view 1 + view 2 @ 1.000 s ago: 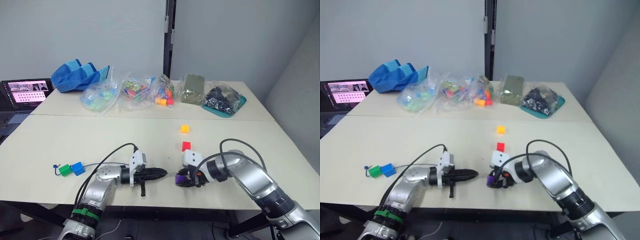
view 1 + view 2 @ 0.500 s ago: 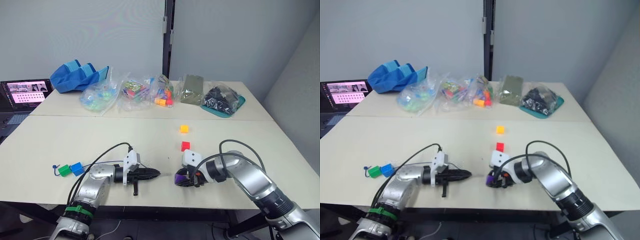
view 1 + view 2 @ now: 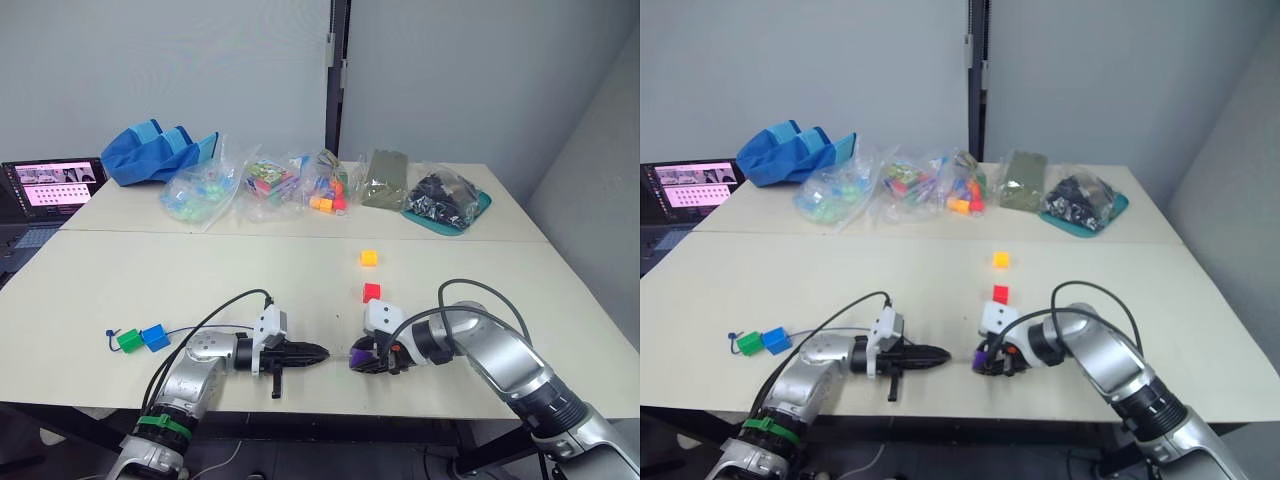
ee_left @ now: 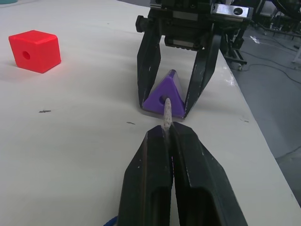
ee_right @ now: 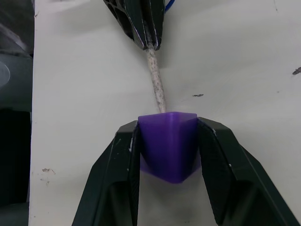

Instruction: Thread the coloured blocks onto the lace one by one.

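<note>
My left gripper is shut on the pale stiff tip of the lace. That tip points into the hole of the purple block and touches it. The block is pinched in my right gripper just above the table, and its face toward the tip is triangular. The dark-blue lace trails left to the green block and the blue block, which sit side by side near its knot. The red block and the yellow-orange block lie loose behind my right gripper.
Clear bags of toy pieces line the back of the table, with a blue bag and a laptop at far left and a teal tray at the right. Black cables loop over both arms. The table's front edge is close below the grippers.
My left gripper drew back to the left with the lace tip, then came forward again up to the purple block. The right gripper and the loose blocks stayed put.
</note>
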